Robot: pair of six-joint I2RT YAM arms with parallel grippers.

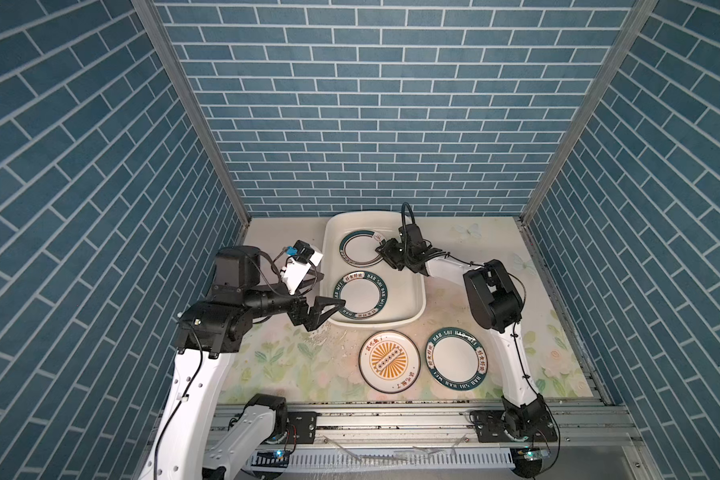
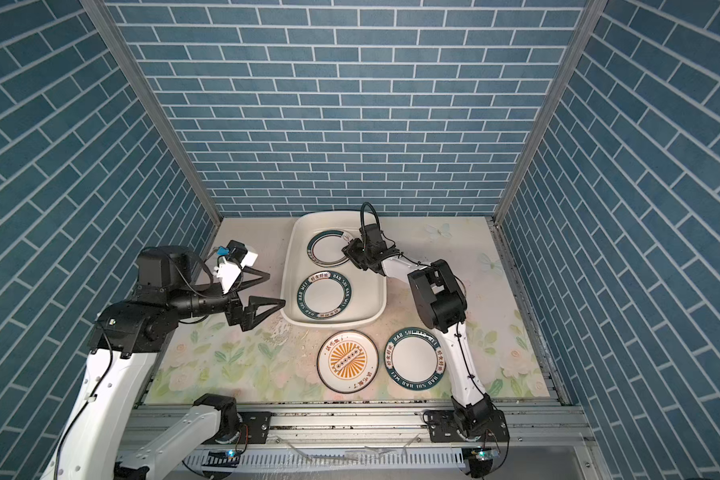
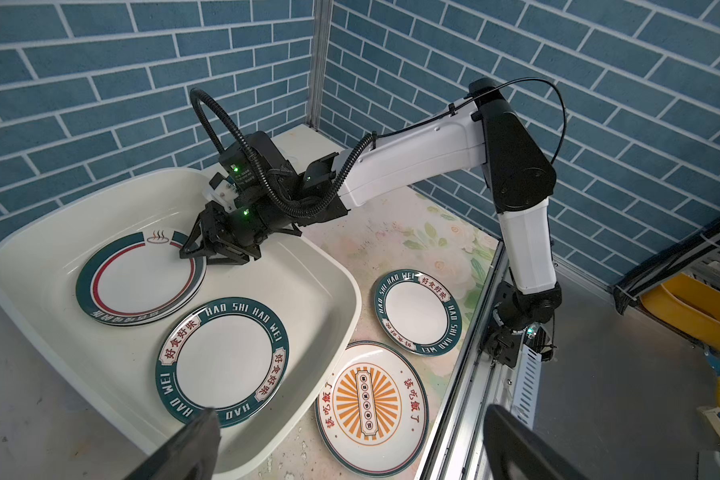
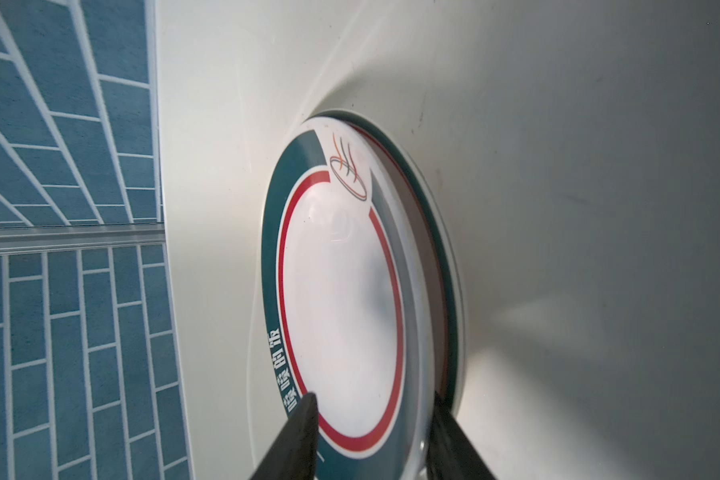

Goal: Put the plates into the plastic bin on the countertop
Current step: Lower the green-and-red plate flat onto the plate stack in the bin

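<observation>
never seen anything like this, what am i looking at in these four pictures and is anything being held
Two robot arms with pincer grippers work on a flowered countertop. Two pictures look down from overhead; two come from cameras on the arms' wrists. A plastic bin holds a lettered plate and an emblem plate lying on another. A sunburst plate and a second lettered plate lie outside it. The right gripper straddles the emblem plate's rim, jaws apart. The left gripper is open, empty.

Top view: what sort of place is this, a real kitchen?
Probably a mock kitchen test cell: brick-print walls on metal framing, a floral countertop holding plates and a plastic bin, robot arms bolted to a rail.
</observation>
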